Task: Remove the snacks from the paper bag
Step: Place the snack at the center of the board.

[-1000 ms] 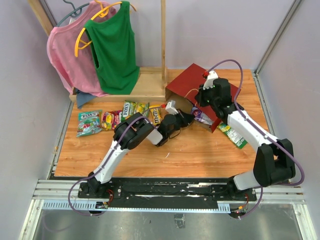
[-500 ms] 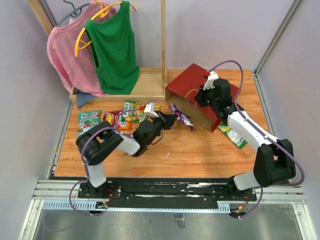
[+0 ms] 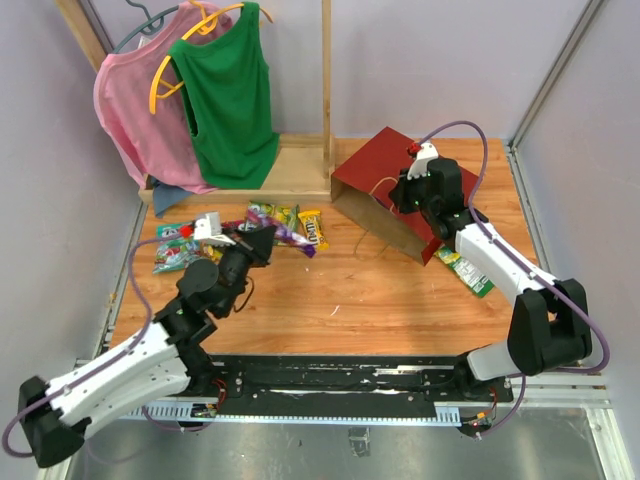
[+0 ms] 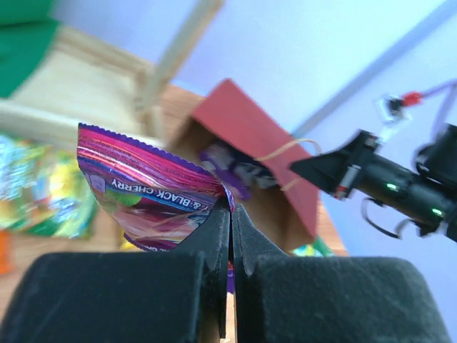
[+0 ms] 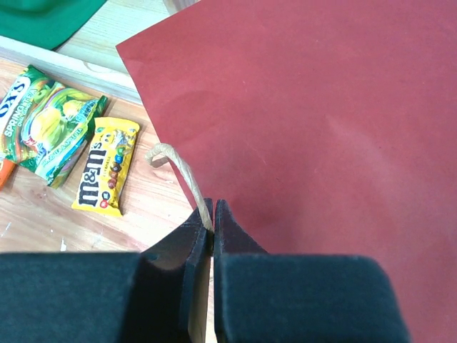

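Left gripper [image 4: 230, 218] pinched on purple packet [image 4: 139, 196], left-centre of top view. Right gripper [image 5: 213, 214] clamped on handle [image 5: 182, 168] of paper bag [image 3: 372, 185], upper right-centre. Possibly another purple pack [image 4: 230, 163] inside bag mouth; blurred.

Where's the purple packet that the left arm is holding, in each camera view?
Top external: the purple packet is left of centre, at the tip of the left gripper, beside the yellow M&M's pack.
Left wrist: the purple packet is centre-left, pinched in the gripper.
Right wrist: not in it.
Shared landmark: the red paper bag, which is in all three views.
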